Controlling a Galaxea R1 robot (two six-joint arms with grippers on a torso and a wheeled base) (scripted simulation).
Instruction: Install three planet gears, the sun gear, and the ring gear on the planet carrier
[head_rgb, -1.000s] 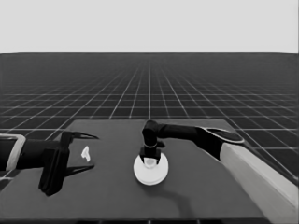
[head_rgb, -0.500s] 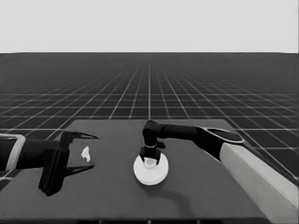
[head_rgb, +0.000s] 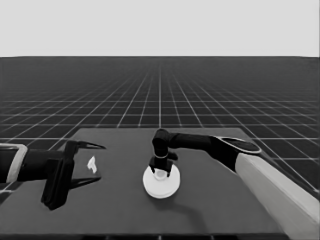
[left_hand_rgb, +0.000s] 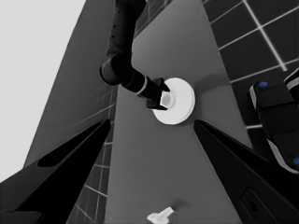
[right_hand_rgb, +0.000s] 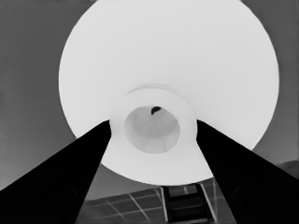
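The larger round part (head_rgb: 161, 186), the ring gear, lies flat at the middle of the table. My right gripper (head_rgb: 160, 170) points down at its centre. In the right wrist view the right gripper (right_hand_rgb: 153, 123) has its fingers pressed on both sides of the raised hub of the larger round part (right_hand_rgb: 168, 56). The planet gears, the sun gear and the planet carrier are hidden. My left gripper (head_rgb: 100, 161) waits open over the table's left end. The left wrist view shows the larger round part (left_hand_rgb: 184, 100) farther off.
A thin white piece (head_rgb: 91, 164) lies on the table under the waiting left gripper's fingers and is not held; it also shows as the thin white piece (left_hand_rgb: 159, 216) in the left wrist view. Dark machinery with blue lights (left_hand_rgb: 275, 107) stands past the table's edge.
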